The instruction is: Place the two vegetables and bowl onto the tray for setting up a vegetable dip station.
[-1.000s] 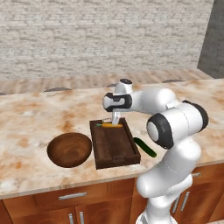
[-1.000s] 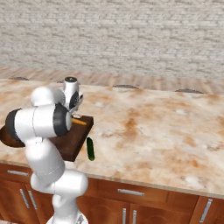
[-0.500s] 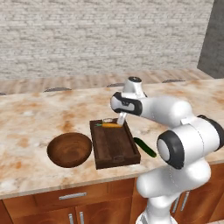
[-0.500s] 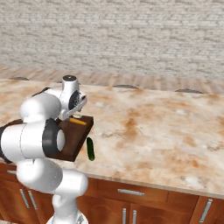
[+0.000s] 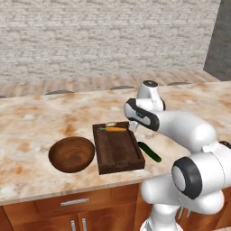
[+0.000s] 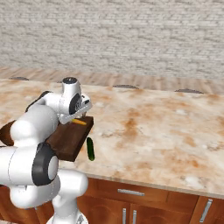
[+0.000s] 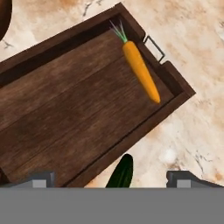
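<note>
Hand view: claw [image 7: 111, 177] was spread wide & empty, tips apart at bottom edge, hovering over tray [image 7: 65, 118]. Carrot [image 7: 141, 71] lay inside tray by its handle end, well ahead of claw. Cucumber [image 7: 120, 173] lay on tabletop [image 7: 197, 127] just outside tray rim, between the tips. Left base view: bowl [image 5: 72, 154] sat on tabletop just beside tray's other long side. Marbled tan tabletop w/ wood drawers [image 5: 72, 203] below, grey brick wall [image 5: 103, 36] behind.

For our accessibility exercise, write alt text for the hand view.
An orange carrot lies inside the dark wooden tray, near its metal-handled end. A green cucumber tip rests on the marble counter just outside the rim, between the open fingers.
</note>
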Robot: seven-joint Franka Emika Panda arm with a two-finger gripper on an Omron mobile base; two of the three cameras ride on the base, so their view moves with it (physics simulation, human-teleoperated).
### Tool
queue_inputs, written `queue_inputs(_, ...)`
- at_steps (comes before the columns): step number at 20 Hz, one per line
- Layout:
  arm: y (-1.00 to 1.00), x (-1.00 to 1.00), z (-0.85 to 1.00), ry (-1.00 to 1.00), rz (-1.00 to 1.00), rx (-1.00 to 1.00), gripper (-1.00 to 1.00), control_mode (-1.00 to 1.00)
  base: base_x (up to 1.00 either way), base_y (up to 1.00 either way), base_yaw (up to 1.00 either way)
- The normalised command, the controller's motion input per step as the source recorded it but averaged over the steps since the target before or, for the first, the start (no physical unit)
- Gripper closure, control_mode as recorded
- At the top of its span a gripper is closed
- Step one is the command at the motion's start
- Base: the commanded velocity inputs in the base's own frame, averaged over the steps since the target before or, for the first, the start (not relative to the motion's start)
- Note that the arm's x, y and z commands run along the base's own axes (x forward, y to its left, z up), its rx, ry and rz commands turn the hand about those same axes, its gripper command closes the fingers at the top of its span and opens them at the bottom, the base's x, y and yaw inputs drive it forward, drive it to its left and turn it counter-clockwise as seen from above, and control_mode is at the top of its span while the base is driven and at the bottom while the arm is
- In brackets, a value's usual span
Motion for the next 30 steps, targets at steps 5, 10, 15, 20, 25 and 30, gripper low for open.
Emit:
queue_inputs(5,-0.34,-0.41,0.04,0.00,-0.13,0.00,-1.00,-1.00,0.00,0.00,0.00)
queue_inputs(10,-0.35,-0.25,0.04,0.00,-0.10,0.00,-1.00,-1.00,0.00,0.00,0.00)
queue_inputs(15,-0.24,-0.06,0.01,0.00,-0.04,0.00,-1.00,-1.00,0.00,0.00,0.00)
queue_inputs(20,-0.12,0.00,0.00,0.00,-0.01,0.00,-1.00,-1.00,0.00,0.00,0.00)
queue_inputs(25,0.00,-0.02,0.00,0.04,-0.04,0.00,-1.00,-1.00,0.00,0.00,0.00)
queue_inputs(30,0.00,-0.16,0.00,0.10,-0.08,0.01,-1.00,-1.00,0.00,0.00,0.00)
